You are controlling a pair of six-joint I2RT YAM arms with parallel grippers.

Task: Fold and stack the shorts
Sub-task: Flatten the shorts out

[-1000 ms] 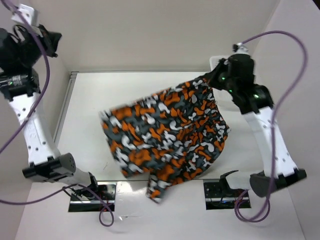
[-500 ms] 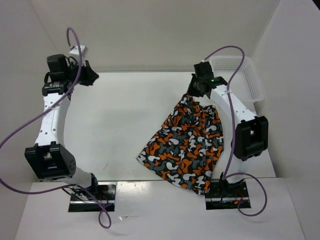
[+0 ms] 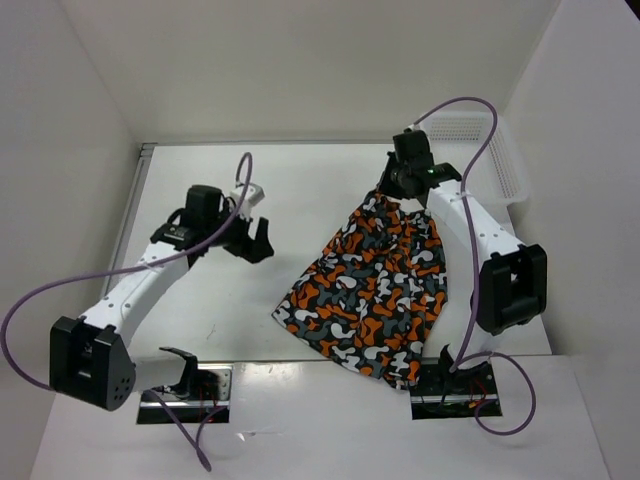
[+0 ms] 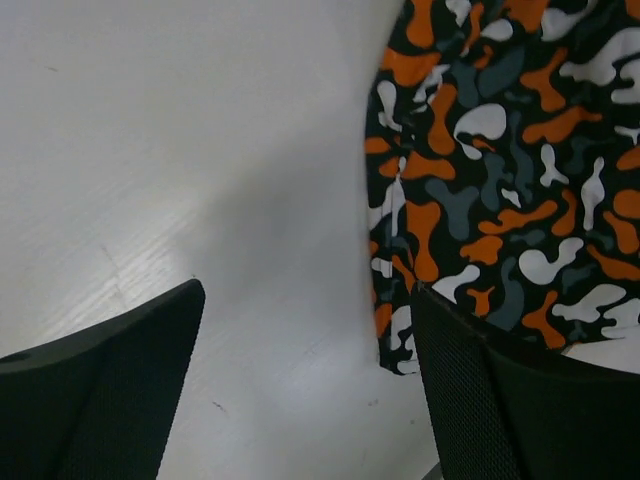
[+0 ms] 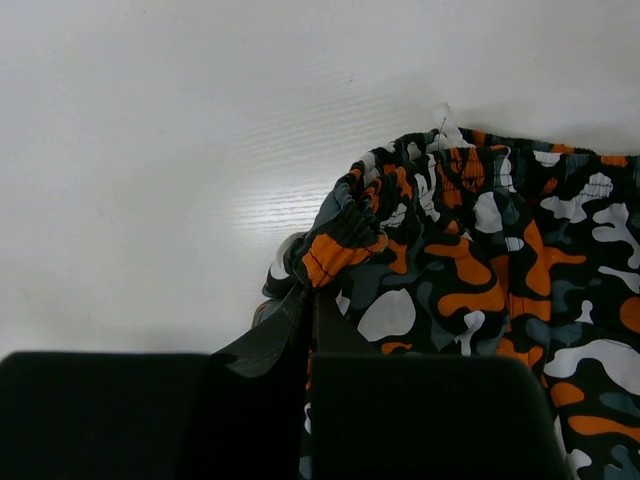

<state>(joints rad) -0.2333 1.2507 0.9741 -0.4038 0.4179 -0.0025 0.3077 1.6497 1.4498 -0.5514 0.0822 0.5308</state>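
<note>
With the shorts lying rumpled toward the bench's right edge, their waistband pinched in the closed right pincer, the wide-open left pincer, hovering just beside their left edge, should probably grip the near-left corner so both can stretch the cloth flat.

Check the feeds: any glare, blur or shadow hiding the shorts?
Top view: even light, sharp, shorts clear; mild sheen on the table's near edge. Left wrist: soft shadow on the table beside the shorts; fingers dark. Right wrist: print sharp, right gripper a black mass at the pinch.
</note>
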